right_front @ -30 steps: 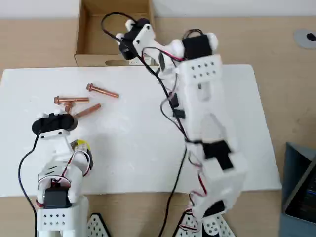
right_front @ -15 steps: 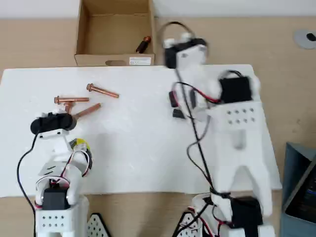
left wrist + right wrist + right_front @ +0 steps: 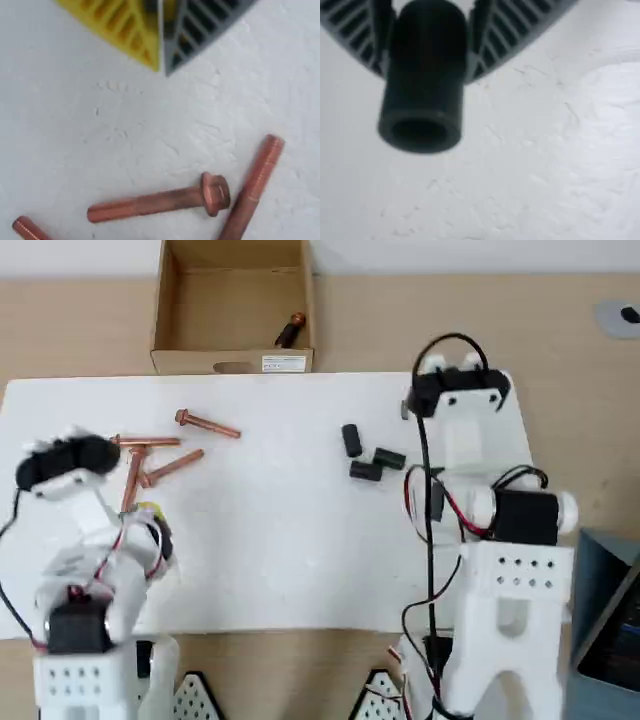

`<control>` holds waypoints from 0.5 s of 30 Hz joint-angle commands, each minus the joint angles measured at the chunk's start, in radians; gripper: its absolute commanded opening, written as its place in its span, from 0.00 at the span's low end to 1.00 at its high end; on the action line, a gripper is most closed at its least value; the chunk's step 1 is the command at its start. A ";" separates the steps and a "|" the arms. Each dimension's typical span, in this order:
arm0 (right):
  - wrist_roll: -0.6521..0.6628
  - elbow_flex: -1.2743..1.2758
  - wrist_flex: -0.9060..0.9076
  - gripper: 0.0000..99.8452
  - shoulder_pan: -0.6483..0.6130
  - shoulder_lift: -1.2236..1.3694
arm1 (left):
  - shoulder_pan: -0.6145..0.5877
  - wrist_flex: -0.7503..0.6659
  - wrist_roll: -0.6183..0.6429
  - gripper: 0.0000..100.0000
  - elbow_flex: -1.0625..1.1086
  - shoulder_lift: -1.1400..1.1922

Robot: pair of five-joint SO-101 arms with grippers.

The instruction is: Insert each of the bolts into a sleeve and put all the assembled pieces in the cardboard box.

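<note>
Several copper bolts (image 3: 206, 424) lie loose at the left of the white mat (image 3: 270, 540); in the left wrist view two of them (image 3: 160, 202) (image 3: 252, 187) lie just beyond my left gripper (image 3: 162, 67). Its yellow and grey fingers are shut with nothing between them. The left arm (image 3: 62, 462) hangs over the bolts' left end. Three black sleeves (image 3: 351, 440) lie at mid-mat. My right gripper (image 3: 427, 75) is shut on another black sleeve (image 3: 422, 90), just above the mat; the right arm (image 3: 455, 395) stands to the right of the loose sleeves. The cardboard box (image 3: 180, 300) holds one assembled piece (image 3: 290, 330).
The box stands beyond the mat's far edge, at the left of centre. A dark bin (image 3: 610, 620) sits off the mat at the right. Bare mat lies between the two arms in front.
The right arm drew back from the cardboard box, leaving an assembled piece inside, and came down right of the sleeves. The left arm swung left and farther out beside the bolts.
</note>
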 commanded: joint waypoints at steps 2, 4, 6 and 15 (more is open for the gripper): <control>-0.009 0.054 -0.052 0.01 0.071 -0.047 | -0.005 0.005 0.161 0.00 -0.253 0.326; -0.009 0.074 -0.058 0.01 0.097 -0.047 | -0.002 0.005 0.224 0.00 -0.344 0.460; -0.009 0.087 -0.058 0.01 0.116 -0.047 | -0.005 0.005 0.288 0.00 -0.437 0.582; -0.009 0.088 -0.052 0.01 0.168 -0.048 | 0.002 0.192 0.482 0.00 -0.862 1.092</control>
